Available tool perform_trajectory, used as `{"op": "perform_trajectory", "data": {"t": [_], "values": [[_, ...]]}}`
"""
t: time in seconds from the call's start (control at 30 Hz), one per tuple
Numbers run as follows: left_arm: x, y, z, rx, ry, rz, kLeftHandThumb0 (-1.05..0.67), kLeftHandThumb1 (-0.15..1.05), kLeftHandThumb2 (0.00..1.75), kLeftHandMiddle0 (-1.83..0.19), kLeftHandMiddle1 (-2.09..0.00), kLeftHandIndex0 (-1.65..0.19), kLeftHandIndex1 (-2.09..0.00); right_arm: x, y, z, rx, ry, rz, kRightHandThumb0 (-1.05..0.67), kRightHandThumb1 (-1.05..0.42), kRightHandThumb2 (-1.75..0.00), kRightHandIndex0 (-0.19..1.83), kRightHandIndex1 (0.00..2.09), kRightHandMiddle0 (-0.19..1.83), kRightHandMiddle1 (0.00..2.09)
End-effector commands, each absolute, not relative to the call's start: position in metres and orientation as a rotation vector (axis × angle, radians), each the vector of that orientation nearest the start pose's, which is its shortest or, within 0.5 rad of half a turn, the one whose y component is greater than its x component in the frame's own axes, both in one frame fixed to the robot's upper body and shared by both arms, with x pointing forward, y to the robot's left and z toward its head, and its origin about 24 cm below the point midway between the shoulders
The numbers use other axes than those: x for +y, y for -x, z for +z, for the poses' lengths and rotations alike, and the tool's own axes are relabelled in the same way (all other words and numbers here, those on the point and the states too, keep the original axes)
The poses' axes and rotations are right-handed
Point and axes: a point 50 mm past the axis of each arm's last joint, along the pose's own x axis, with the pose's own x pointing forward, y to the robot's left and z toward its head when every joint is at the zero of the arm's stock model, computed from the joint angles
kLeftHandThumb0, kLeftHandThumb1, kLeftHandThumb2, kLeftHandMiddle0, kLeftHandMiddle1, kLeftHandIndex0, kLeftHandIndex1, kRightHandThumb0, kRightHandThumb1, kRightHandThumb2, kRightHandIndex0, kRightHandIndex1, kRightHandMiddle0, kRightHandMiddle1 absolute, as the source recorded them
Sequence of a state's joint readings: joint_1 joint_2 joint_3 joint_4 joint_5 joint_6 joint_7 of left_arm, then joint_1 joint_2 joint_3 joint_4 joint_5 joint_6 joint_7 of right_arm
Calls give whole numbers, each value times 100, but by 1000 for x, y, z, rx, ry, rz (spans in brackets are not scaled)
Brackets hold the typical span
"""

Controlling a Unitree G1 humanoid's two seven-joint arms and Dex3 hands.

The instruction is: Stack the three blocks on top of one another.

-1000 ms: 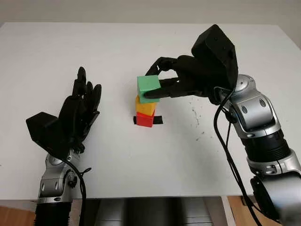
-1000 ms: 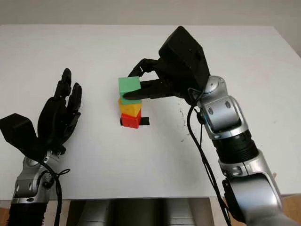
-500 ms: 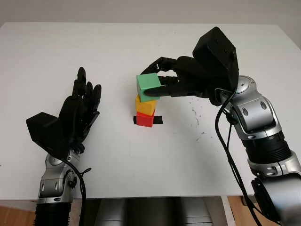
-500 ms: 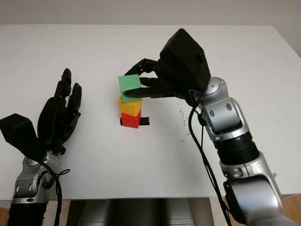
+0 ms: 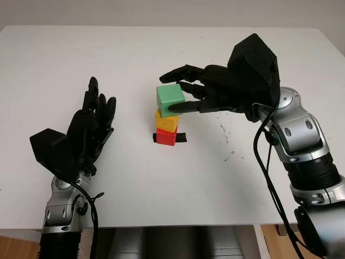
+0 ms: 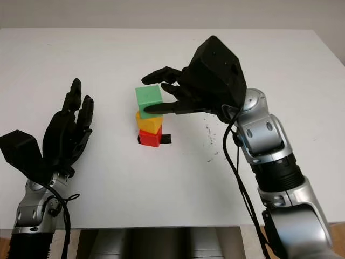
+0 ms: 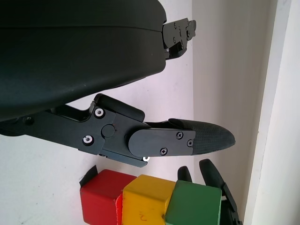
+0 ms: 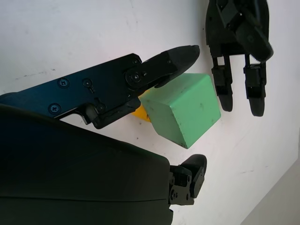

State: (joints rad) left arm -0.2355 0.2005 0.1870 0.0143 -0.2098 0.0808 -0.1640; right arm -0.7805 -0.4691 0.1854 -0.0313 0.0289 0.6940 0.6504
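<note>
The three blocks stand as one stack at mid-table: the red block (image 5: 166, 137) on the table, the yellow block (image 5: 167, 121) on it, and the green block (image 5: 168, 102) on top, turned a little against the ones below. My right hand (image 5: 172, 93) is open around the green block from the right. Its upper fingers are lifted clear above the block, and its lower finger (image 5: 180, 108) lies along the block's near lower edge. The left wrist view shows the stack side-on, with the green block (image 7: 194, 206) at its end. My left hand (image 5: 97, 110) is open and held up at the left.
A strip of black tape (image 5: 182, 137) lies on the white table (image 5: 226, 205) under the red block. Small dark specks (image 5: 223, 135) mark the surface to the stack's right. The table's far edge meets a pale wall.
The right hand's fingers have opened off the green block, which now sits on the yellow one. The hand has drawn slightly to the right. The left hand has not moved.
</note>
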Motion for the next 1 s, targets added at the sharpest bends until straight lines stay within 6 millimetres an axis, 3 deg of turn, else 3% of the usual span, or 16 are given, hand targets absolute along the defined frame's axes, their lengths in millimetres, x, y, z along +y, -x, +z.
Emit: {"op": "perform_trajectory", "data": {"t": [0.0, 0.13, 0.27, 0.4, 0.5, 0.77, 0.97], "values": [[209, -293, 105, -169, 15, -45, -74, 105, 38, 19, 0, 19, 0, -134, -335, 213, 61, 530, 700, -66, -90, -5, -12, 2, -13, 38], [210, -292, 106, -167, 11, -52, -74, 105, 37, 19, 0, 19, 0, -138, -331, 217, 62, 445, 758, -66, -90, -5, -19, 0, -19, 6], [211, -291, 106, -173, 21, -55, -73, 105, 37, 19, 0, 19, 0, -147, -327, 226, -26, 403, 729, -79, -98, -8, -19, 0, -19, 0], [212, -290, 107, -181, 37, -45, -71, 105, 39, 19, 0, 19, 0, -160, -326, 230, -160, 311, 611, -77, -104, -56, -19, 0, -19, 0], [215, -291, 108, -184, 54, -42, -72, 105, 41, 19, 0, 19, 0, -169, -332, 214, -196, 246, 508, -77, -105, -67, -19, 0, -19, 0], [220, -295, 118, -238, 80, -16, -75, 105, 47, 19, 0, 19, 0, -179, -344, 164, -174, 115, 285, -77, -105, -72, -19, 0, -19, 0], [220, -296, 128, -290, 66, -1, -79, 105, 50, 19, 0, 19, 0, -178, -346, 147, -186, 59, 217, -76, -105, -71, -19, 0, -19, 0]]}}
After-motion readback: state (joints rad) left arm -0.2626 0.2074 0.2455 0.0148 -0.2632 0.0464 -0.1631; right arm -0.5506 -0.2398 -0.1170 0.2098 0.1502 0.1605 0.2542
